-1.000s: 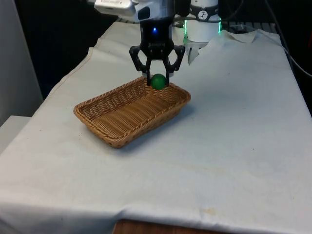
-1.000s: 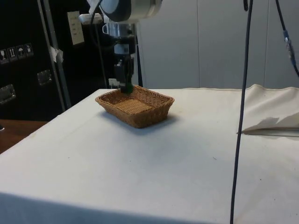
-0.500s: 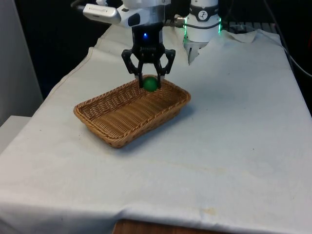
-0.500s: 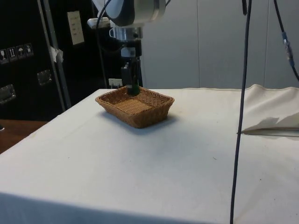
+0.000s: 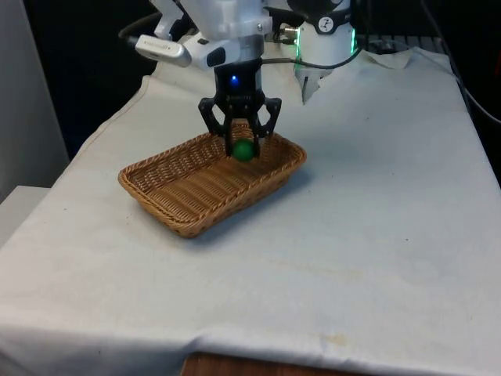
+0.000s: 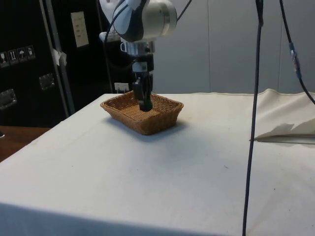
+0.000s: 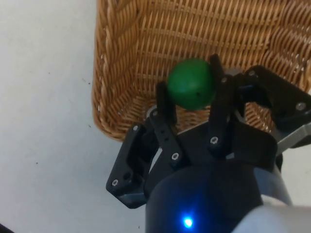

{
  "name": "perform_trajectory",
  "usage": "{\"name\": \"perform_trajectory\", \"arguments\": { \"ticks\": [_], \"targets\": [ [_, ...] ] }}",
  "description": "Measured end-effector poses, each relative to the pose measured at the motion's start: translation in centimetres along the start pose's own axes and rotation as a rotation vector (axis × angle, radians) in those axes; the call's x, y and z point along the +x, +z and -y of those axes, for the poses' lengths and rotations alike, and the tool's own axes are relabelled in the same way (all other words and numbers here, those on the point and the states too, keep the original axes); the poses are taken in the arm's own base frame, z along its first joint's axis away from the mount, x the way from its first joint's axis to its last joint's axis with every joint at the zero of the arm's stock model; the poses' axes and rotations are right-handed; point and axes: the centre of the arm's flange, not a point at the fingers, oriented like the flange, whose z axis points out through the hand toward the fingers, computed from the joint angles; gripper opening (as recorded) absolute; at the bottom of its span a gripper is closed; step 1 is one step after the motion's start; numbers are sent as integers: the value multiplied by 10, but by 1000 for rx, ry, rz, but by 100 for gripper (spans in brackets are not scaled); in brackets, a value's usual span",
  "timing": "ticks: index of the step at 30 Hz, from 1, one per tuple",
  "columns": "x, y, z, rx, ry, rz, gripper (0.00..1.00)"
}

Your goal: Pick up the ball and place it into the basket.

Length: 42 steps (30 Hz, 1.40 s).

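Pick-up is done: green ball (image 7: 191, 83) is held between fingers (image 7: 165, 103) of gripper (image 5: 241, 146), w/ basket (image 5: 168, 205) interior just below fingertips; release is left.

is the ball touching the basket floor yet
Cannot tell. In the wrist view the green ball sits clamped between the gripper fingers over the basket; no view shows its underside.
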Motion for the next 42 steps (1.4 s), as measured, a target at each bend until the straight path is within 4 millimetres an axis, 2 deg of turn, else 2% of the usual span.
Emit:
{"name": "perform_trajectory", "arguments": {
  "ticks": [13,31,33,34,35,42],
  "targets": [
    [-4,19,0,16,23,17,0],
    [-4,12,-2,23,28,6,2],
    [-4,12,-2,24,28,7,14],
    [-4,13,-2,23,27,8,14],
    [-5,13,-3,24,28,8,35],
    [-5,12,-3,24,28,8,96]
  ]
}}
